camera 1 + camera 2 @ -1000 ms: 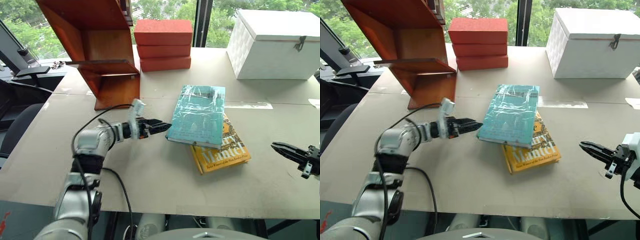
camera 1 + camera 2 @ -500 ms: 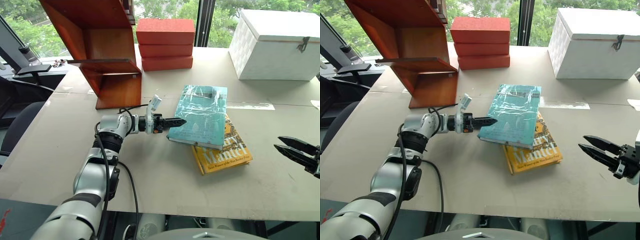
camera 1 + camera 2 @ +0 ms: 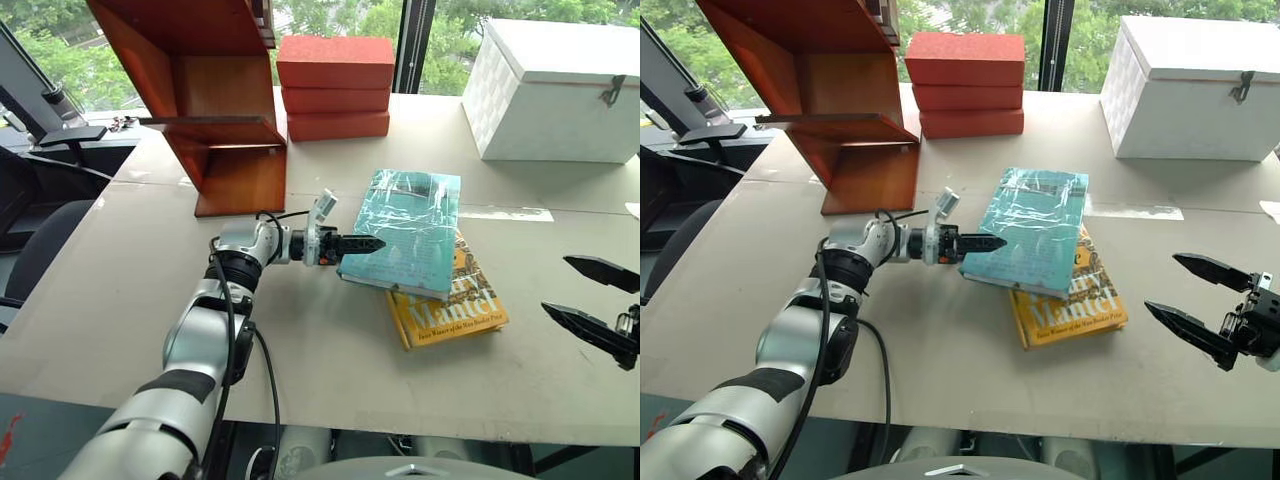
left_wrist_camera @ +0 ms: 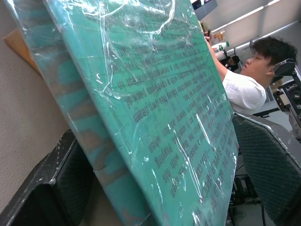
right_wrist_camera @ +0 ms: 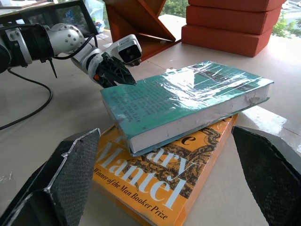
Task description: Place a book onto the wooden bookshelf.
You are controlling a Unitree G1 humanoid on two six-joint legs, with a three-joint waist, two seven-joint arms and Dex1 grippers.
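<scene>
The teal plastic-wrapped book [image 3: 405,230] lies flat on the table, resting partly on a yellow-orange book [image 3: 452,312]. My left gripper [image 3: 374,242] reaches in level from the left and stands open at the book's left edge. In the left wrist view the book [image 4: 164,94] sits between its two spread fingers [image 4: 61,183]. My right gripper [image 3: 1161,282] hovers open over the table's right side, well apart from the books, with nothing in it. The wooden bookshelf [image 3: 215,90] stands at the back left.
A stack of red-orange boxes [image 3: 335,85] stands behind the books, right of the bookshelf. A white chest [image 3: 560,90] sits at the back right. The beige table [image 3: 300,340] has bare room in front. A person [image 4: 244,89] sits beyond the table.
My left gripper has moved right until its fingers reach the teal book's edge. My right gripper has gone from shut to wide open and risen a little.
</scene>
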